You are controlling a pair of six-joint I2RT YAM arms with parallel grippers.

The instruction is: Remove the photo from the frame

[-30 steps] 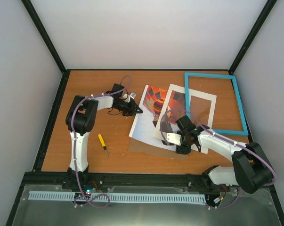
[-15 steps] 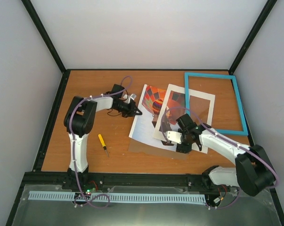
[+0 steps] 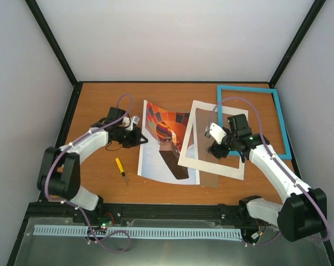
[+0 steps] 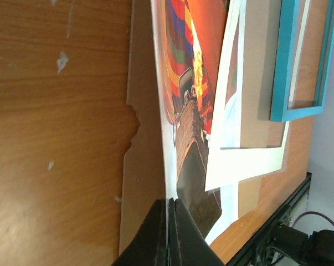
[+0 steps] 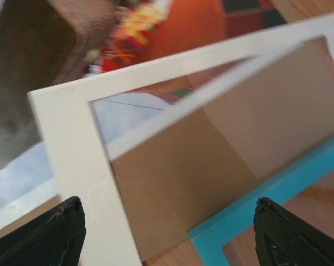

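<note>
The photo (image 3: 155,158), a hot-air balloon print, lies on the table left of centre, its left edge lifted. My left gripper (image 3: 143,139) is shut on that edge; the left wrist view shows the jaws closed on the photo (image 4: 195,83) at the paper's rim (image 4: 169,204). The turquoise frame (image 3: 248,88) lies at the back right, overlapping the white mat. The white mat (image 3: 195,158) overlaps the photo's right side, with the brown backing board (image 3: 208,124) under it. My right gripper (image 3: 217,148) is open and empty above the mat (image 5: 72,144) and board (image 5: 211,160), jaws wide apart (image 5: 169,227).
A yellow screwdriver (image 3: 121,170) lies on the table left of the photo. The frame's corner (image 5: 266,205) shows below the right gripper. Black rails edge the table; grey walls stand close on the left and right.
My left gripper pulled the photo leftward, mostly out from under the white mat. My right arm lifted and swung back, off the mat's near edge; the mat and board shifted.
</note>
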